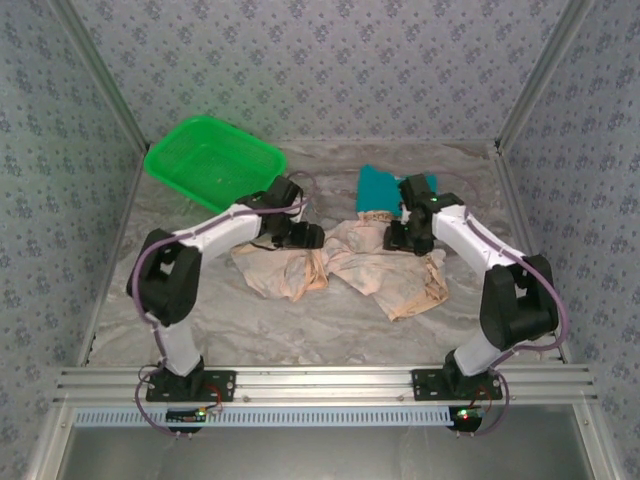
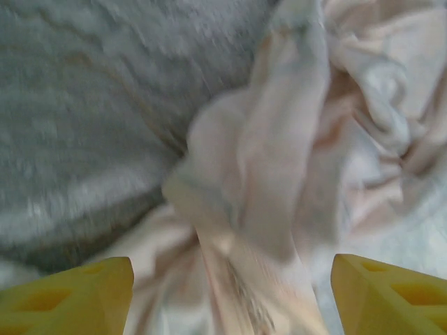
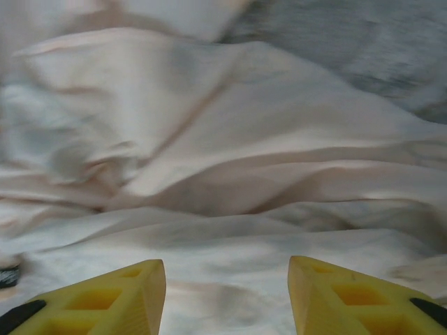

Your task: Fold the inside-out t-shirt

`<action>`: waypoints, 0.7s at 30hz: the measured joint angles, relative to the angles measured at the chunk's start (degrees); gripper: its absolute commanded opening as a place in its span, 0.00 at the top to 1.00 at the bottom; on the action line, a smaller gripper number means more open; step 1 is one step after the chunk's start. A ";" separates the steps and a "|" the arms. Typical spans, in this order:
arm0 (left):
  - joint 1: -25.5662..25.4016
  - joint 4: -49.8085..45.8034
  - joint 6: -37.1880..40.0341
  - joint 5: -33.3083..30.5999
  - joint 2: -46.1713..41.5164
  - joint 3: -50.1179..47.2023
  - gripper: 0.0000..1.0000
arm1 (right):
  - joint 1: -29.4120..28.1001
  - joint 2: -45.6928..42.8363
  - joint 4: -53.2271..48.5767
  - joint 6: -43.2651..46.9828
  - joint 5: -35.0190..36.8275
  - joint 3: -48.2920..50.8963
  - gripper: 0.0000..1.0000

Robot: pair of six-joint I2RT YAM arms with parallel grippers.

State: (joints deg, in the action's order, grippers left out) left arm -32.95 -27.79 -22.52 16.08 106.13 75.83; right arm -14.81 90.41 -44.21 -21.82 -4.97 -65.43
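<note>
The inside-out t-shirt (image 1: 345, 268) lies crumpled in the middle of the table, pale peach-beige with faint prints. My left gripper (image 1: 306, 237) hovers over its left half. In the left wrist view the yellow fingers (image 2: 70, 296) stand wide apart, and a blurred ridge of the t-shirt (image 2: 265, 174) runs between them without touching either; the left gripper (image 2: 230, 303) is open. My right gripper (image 1: 396, 238) is over the cloth's upper right part. In the right wrist view the right gripper (image 3: 227, 300) is open above smooth folds of the t-shirt (image 3: 230, 160), with nothing pinched.
A teal folded garment (image 1: 380, 188) lies just behind the right gripper. A green mesh basket (image 1: 213, 160) sits at the back left. Patterned walls close in the marbled table (image 1: 300, 325), and a metal rail (image 1: 320, 382) runs along the near edge.
</note>
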 measured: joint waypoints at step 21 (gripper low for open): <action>4.55 -2.40 9.46 7.48 6.67 14.38 1.00 | 14.86 -3.78 -1.66 -5.35 9.70 11.41 1.00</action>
State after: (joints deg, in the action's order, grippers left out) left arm -28.40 -30.20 -13.06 23.55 112.79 90.21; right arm 0.05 86.63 -45.87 -27.18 4.73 -54.02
